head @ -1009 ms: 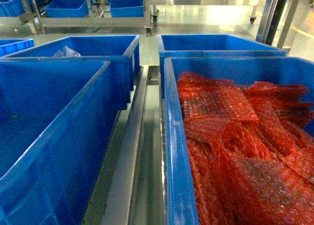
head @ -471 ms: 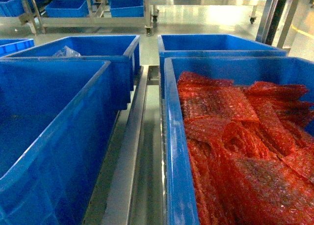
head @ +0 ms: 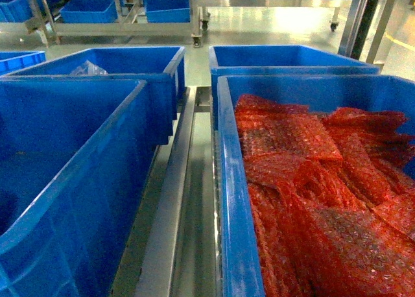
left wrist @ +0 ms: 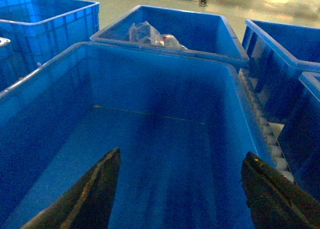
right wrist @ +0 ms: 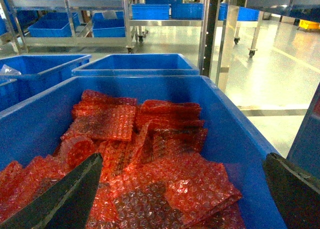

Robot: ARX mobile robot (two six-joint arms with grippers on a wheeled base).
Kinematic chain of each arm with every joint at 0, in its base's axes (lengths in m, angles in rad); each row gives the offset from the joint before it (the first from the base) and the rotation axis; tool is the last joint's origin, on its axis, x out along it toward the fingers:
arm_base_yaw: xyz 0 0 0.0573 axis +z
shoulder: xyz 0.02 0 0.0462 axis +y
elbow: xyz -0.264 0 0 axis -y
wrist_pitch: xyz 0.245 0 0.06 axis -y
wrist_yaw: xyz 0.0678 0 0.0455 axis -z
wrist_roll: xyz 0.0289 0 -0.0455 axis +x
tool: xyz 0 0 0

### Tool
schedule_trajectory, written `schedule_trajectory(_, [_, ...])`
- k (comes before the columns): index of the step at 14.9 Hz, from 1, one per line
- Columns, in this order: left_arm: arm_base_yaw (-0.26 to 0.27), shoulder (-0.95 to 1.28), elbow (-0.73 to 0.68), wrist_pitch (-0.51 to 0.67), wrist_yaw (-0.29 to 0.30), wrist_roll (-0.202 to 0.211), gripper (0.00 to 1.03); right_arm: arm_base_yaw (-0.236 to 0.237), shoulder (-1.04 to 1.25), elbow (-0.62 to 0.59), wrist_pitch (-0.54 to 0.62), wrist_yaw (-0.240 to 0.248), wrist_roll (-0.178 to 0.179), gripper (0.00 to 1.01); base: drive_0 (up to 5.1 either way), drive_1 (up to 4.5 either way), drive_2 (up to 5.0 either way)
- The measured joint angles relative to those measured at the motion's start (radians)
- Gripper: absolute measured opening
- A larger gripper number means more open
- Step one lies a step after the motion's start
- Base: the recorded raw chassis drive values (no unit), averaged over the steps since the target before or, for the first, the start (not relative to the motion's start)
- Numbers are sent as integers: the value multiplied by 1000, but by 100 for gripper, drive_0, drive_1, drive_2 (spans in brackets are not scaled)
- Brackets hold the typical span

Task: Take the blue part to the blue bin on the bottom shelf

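No blue part shows in any view. The near left blue bin (head: 84,148) is empty, and its bare floor (left wrist: 150,139) fills the left wrist view. My left gripper (left wrist: 182,154) hangs open above that floor with nothing between its dark fingers (left wrist: 95,189). My right gripper (right wrist: 184,156) is open too, over the near right blue bin (right wrist: 235,134), which is piled with red bubble-wrap bags (right wrist: 145,154). Neither gripper appears in the head view. The bins rest on the bottom shelf, whose steel rails (head: 172,200) and white rollers (left wrist: 272,144) show between them.
Behind the near bins stand two more blue bins: the left one (head: 130,60) holds a clear plastic bag (left wrist: 147,34), the right one (head: 285,57) looks empty. Another bin (left wrist: 35,24) stands at far left. Steel racks with blue bins (head: 91,8) line the back, and a steel upright (right wrist: 210,34) rises at right.
A dark shadow has appeared on the near left bin's floor at the left edge of the head view. My left gripper has moved lower and sideways and opened wider; nothing else has moved.
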Motion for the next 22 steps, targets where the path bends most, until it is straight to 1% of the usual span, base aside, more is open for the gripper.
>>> schedule_trajectory(1, [0,2,0,-2,-2,0,85,0,0,0,0,0,0,98,0,0,0])
schedule_trajectory(2, [1,7,-2,9,3,3,98,0,0,0,0,0,0,98,0,0,0])
schedule_trajectory(3, [44,5,-78,249,132,76,86,0,0,0,0,-1,0,98,0,0,0])
schedule_trajectory(4, [76,-42,-157,345,202,123,71,0,0,0,-1,0,0,98,0,0,0])
schedule_trajectory(6, [128,-133,-214,330,261,156,42,0,0,0,0,0,0,98,0,0,0])
schedule_trajectory(7, [140,-161,-231,316,274,158,33,0,0,0,0,0,0,98,0,0,0])
schedule_trajectory(9, [170,-229,-268,279,304,158,9,0,0,0,0,0,0,98,0,0,0])
schedule_trajectory(10, [181,-263,-280,259,315,157,1,0,0,0,0,0,0,98,0,0,0])
schedule_trajectory(11, [286,-361,-313,196,401,159,2,0,0,0,0,0,0,98,0,0,0])
schedule_trajectory(12, [281,-396,-322,169,415,161,2,0,0,0,1,-1,0,98,0,0,0])
schedule_trajectory(13, [277,-467,-360,142,416,161,2,0,0,0,0,0,0,98,0,0,0])
schedule_trajectory(14, [277,-584,-360,42,416,161,2,0,0,0,0,0,0,98,0,0,0])
schedule_trajectory(22, [277,-646,-360,-21,416,161,2,0,0,0,0,0,0,98,0,0,0])
